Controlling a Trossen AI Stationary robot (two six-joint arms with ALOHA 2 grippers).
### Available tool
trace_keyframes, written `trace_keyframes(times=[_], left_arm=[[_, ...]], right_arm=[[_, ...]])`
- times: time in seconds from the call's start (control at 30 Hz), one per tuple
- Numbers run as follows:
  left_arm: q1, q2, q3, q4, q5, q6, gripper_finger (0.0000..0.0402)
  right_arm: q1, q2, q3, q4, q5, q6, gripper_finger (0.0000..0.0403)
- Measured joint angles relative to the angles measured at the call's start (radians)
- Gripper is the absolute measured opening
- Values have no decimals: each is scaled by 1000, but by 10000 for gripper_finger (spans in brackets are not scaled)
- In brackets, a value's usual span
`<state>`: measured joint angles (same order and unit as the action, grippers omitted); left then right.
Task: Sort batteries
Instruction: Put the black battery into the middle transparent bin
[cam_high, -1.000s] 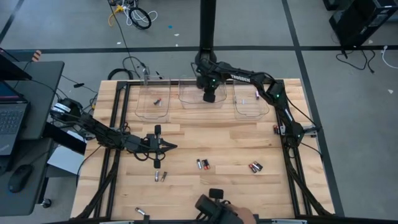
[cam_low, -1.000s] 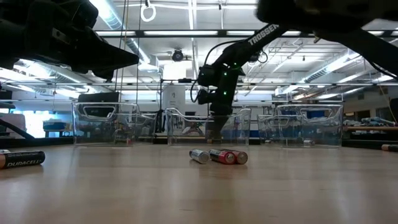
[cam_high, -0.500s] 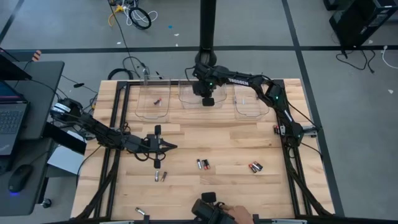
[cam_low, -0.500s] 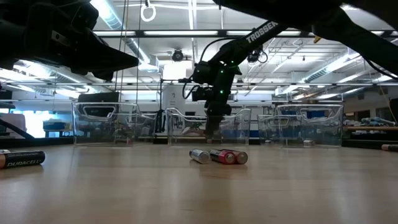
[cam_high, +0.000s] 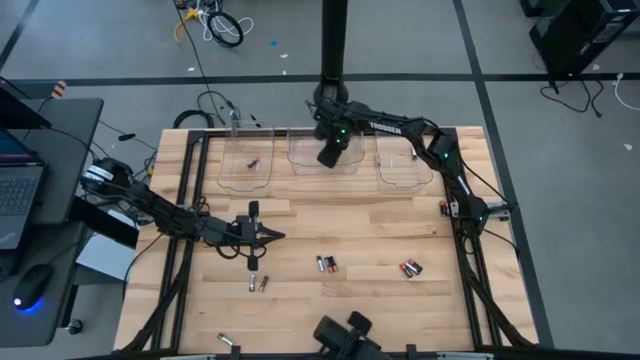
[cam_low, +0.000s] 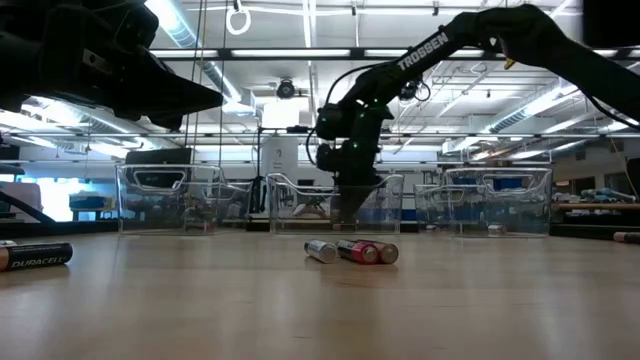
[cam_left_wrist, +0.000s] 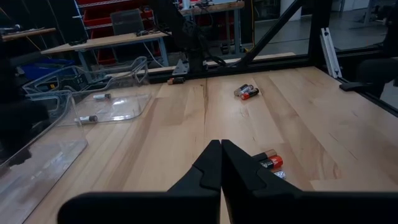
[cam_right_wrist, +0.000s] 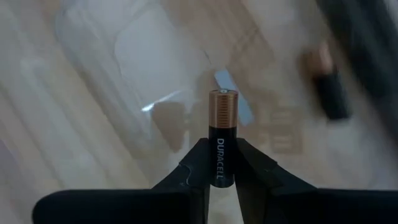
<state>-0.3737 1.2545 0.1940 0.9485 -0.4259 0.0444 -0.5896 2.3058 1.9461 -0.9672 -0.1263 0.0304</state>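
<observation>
My right gripper (cam_high: 329, 156) hovers over the middle clear bin (cam_high: 305, 160) at the far edge, shut on a black, copper-ended battery (cam_right_wrist: 222, 124); the low view shows it (cam_low: 350, 203) pointing down into that bin. My left gripper (cam_high: 277, 236) waits shut above the table's left middle, its fingers closed together (cam_left_wrist: 221, 151). Loose batteries lie on the wood: a group mid-table (cam_high: 327, 264), a red-ended pair to the right (cam_high: 410, 268), two nearer left (cam_high: 257, 283), one at the near edge (cam_high: 228, 341). One battery lies in the left bin (cam_high: 253, 163), two in the right bin (cam_high: 413, 152). My right gripper pinches the battery by its black body (cam_right_wrist: 222, 163) between the two fingers (cam_right_wrist: 198, 163). The battery runs along the fingers, and its copper end (cam_right_wrist: 222, 99) sticks out past the fingertips. It is lifted clear above the bin floor.
Three clear bins stand in a row along the far edge (cam_low: 160, 200) (cam_low: 498, 200). A black battery lies at the table's left (cam_low: 36, 256), another near the right rail (cam_high: 444, 208). A dark device sits at the near edge (cam_high: 345, 335). Bare wood lies between the bins and the loose batteries.
My right gripper has stayed over the middle bin, shifting a little and turning its wrist. A hand that showed at the near edge beside the dark device has drawn out of view.
</observation>
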Motion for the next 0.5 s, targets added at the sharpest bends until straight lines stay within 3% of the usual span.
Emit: trace_keyframes(times=[0.17, 0.5], left_arm=[[1, 0, 0, 0, 0, 1, 10], [1, 0, 0, 2, 0, 0, 10]], right_arm=[[-1, 0, 0, 22, -62, 282, 67], [-50, 0, -2, 87, -62, 538, 59]])
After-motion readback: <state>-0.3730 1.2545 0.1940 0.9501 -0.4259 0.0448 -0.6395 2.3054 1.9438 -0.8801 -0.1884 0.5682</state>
